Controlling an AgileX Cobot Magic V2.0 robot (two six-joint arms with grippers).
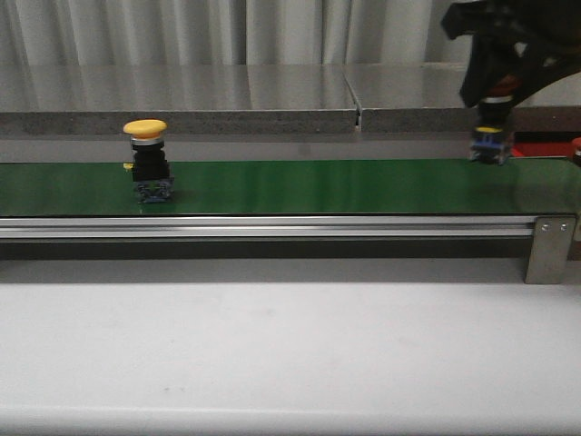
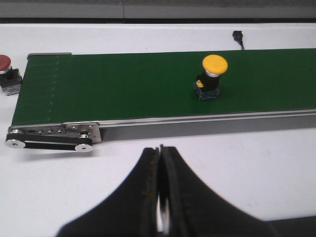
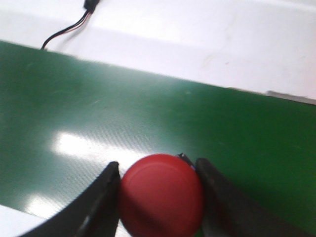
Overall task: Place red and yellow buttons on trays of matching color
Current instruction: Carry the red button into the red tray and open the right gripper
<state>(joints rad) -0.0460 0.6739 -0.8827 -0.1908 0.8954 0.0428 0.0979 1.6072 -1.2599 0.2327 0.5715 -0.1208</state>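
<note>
A yellow button [image 1: 145,160] stands upright on the green belt [image 1: 318,186], left of centre; the left wrist view shows this yellow button [image 2: 214,74] too. My right gripper [image 1: 490,102] is at the belt's right end, shut on a red button [image 3: 162,192], its fingers [image 3: 101,207] pressing both sides of the cap. From the front only that button's dark body [image 1: 490,145] shows below the gripper. A sliver of the red tray [image 1: 545,145] lies behind the belt at far right. My left gripper [image 2: 159,150] hangs shut and empty over the white table, short of the belt. No yellow tray is in view.
A second red button [image 2: 5,74] stands on the white table just past the belt's left end [image 2: 54,133]. A black cable [image 2: 238,37] lies beyond the belt. A metal bracket [image 1: 549,247] holds the belt's right end, and a grey ledge [image 1: 182,118] runs behind.
</note>
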